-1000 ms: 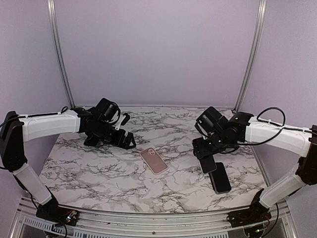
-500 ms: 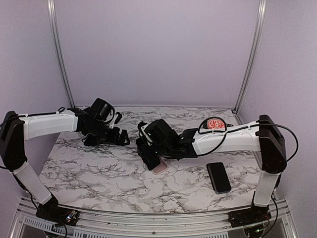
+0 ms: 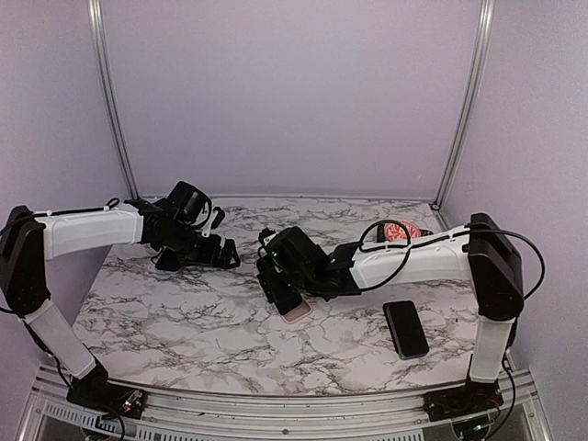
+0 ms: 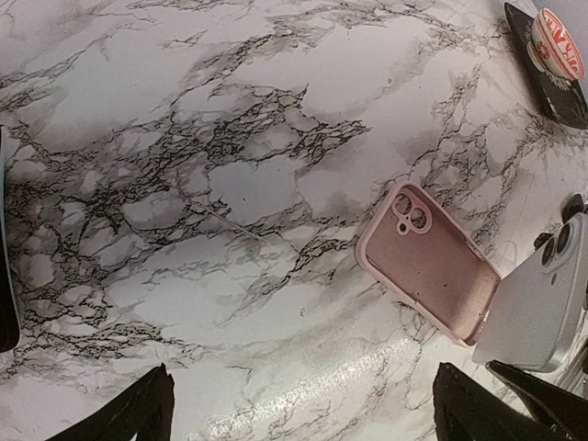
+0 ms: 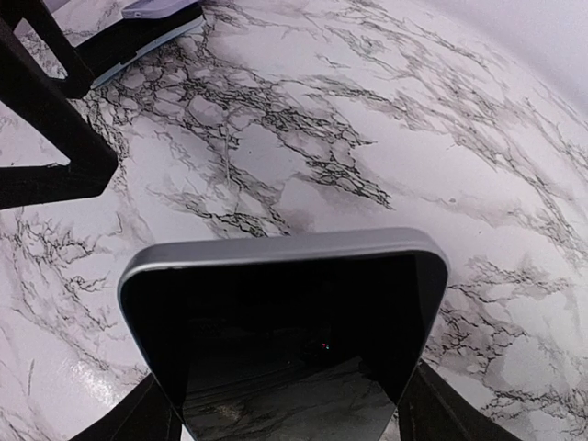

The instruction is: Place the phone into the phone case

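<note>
The pink phone case (image 3: 297, 312) lies open side up at the table's middle; it also shows in the left wrist view (image 4: 427, 266). My right gripper (image 3: 281, 292) reaches across to it and is shut on the silver phone (image 5: 285, 322), screen towards its camera. The phone (image 4: 537, 299) is tilted, with its lower end at the case's near end; the frames do not show whether they touch. In the right wrist view the phone hides the case. My left gripper (image 3: 197, 257) is open and empty, left of the case, its fingertips (image 4: 138, 413) apart over bare marble.
A second black phone (image 3: 406, 328) lies at the front right. A black case with a red and white round grip (image 3: 397, 230) lies at the back right, also in the left wrist view (image 4: 551, 46). A dark flat object with a pale edge (image 5: 152, 28) lies beyond the left gripper's fingers (image 5: 46, 119).
My right arm has swung from the right side to the table's middle, carrying the phone to the pink case. The left gripper has stayed almost where it was.
</note>
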`<act>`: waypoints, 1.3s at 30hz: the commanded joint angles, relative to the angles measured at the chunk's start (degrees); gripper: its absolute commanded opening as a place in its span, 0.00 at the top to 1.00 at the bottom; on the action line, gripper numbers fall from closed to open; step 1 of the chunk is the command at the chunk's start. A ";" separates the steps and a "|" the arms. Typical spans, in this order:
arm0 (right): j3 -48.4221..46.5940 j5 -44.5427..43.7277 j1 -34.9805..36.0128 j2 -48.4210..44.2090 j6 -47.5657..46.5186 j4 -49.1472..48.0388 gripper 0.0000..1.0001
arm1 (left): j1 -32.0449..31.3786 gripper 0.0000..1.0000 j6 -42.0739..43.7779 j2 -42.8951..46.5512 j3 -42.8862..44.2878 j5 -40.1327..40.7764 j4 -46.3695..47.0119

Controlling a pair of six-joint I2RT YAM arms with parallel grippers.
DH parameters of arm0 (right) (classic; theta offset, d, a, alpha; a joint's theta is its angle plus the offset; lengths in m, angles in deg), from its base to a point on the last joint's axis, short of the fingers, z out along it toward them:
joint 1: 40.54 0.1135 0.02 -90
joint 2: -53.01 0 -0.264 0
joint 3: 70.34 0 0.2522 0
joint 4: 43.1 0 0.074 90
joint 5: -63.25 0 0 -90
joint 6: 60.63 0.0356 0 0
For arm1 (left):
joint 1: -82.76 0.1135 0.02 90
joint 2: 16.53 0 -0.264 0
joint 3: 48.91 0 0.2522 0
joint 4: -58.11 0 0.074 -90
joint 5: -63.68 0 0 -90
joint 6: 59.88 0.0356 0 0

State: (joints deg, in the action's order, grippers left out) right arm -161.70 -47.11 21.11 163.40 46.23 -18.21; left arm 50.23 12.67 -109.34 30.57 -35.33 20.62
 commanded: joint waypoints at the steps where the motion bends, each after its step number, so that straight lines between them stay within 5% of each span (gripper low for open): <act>1: -1.94 -3.26 0.06 1.08 0.88 0.66 0.83 | 0.46 0.01 -0.10 0.65 -0.67 -0.58 1.11; 21: -6.84 -3.53 0.03 5.54 1.65 8.61 0.84 | 0.72 0.01 -0.02 0.05 -0.67 -1.11 1.13; 39: -11.25 3.11 -2.19 10.27 12.75 24.77 0.82 | 0.88 0.01 0.01 -0.08 -0.67 -1.37 1.10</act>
State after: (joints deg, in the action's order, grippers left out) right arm -171.78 -46.72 19.80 171.88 53.97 -0.28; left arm 50.64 12.56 -109.34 30.57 -36.19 20.71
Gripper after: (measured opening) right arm 0.737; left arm 0.988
